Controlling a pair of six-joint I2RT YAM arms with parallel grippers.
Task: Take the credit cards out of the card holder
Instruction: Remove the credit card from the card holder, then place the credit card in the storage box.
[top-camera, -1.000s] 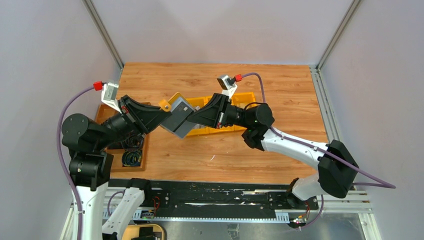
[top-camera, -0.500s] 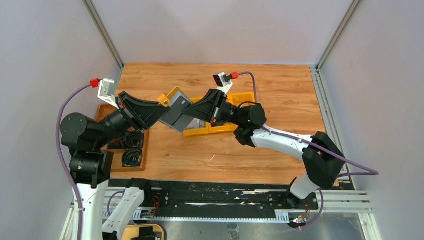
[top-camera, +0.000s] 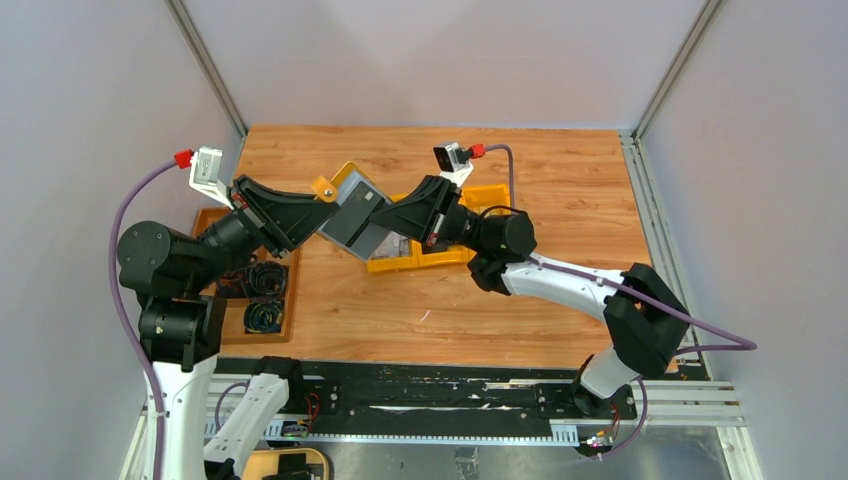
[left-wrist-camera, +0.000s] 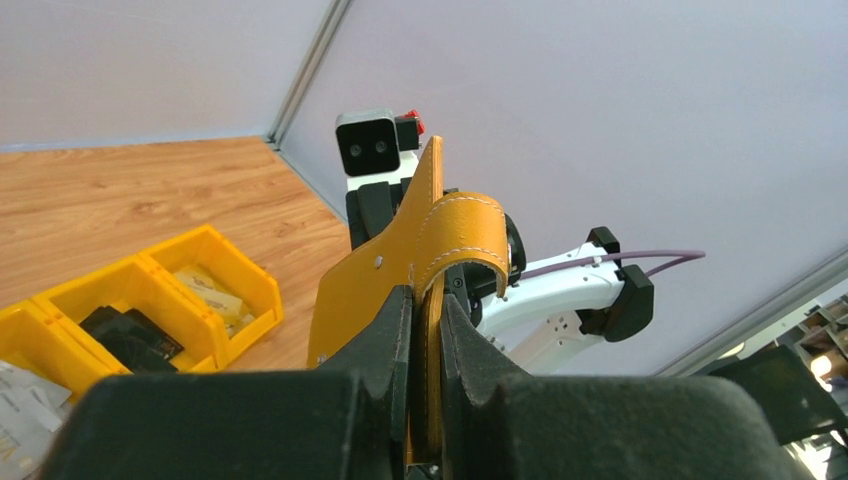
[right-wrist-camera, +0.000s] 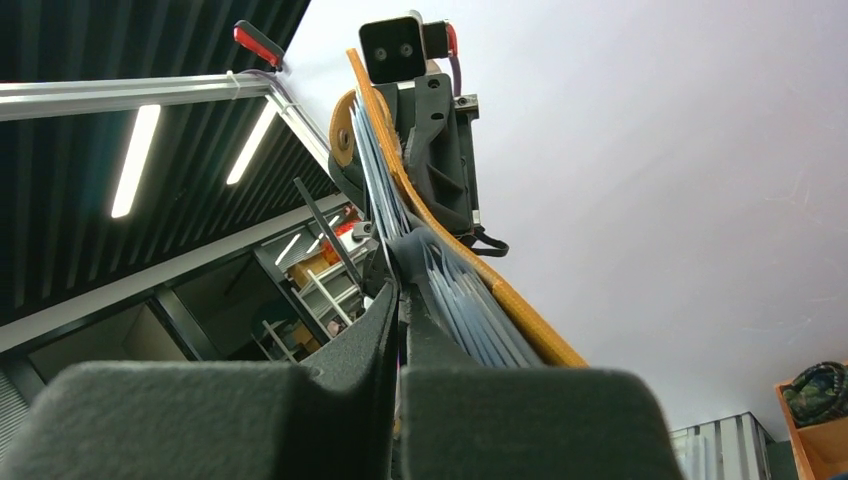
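The mustard-yellow card holder (top-camera: 353, 222) hangs open in the air between both arms, its grey lining facing up. My left gripper (top-camera: 328, 212) is shut on its yellow leather edge; the left wrist view shows the holder (left-wrist-camera: 372, 290) and its curled strap pinched between my fingers (left-wrist-camera: 428, 318). My right gripper (top-camera: 388, 226) comes from the right and is shut on a thin card edge next to the grey pockets (right-wrist-camera: 468, 302), with the holder's yellow rim (right-wrist-camera: 505, 298) beside it. The card itself is mostly hidden by the right fingers (right-wrist-camera: 398, 318).
Yellow plastic bins (top-camera: 452, 254) with dark items and packets sit on the wooden table under the right arm, and also show in the left wrist view (left-wrist-camera: 150, 305). A brown compartment tray (top-camera: 268, 305) with coiled cables lies at the left.
Both grippers and the holder have shifted a little up. The right elbow has moved left. Both grips look unchanged.
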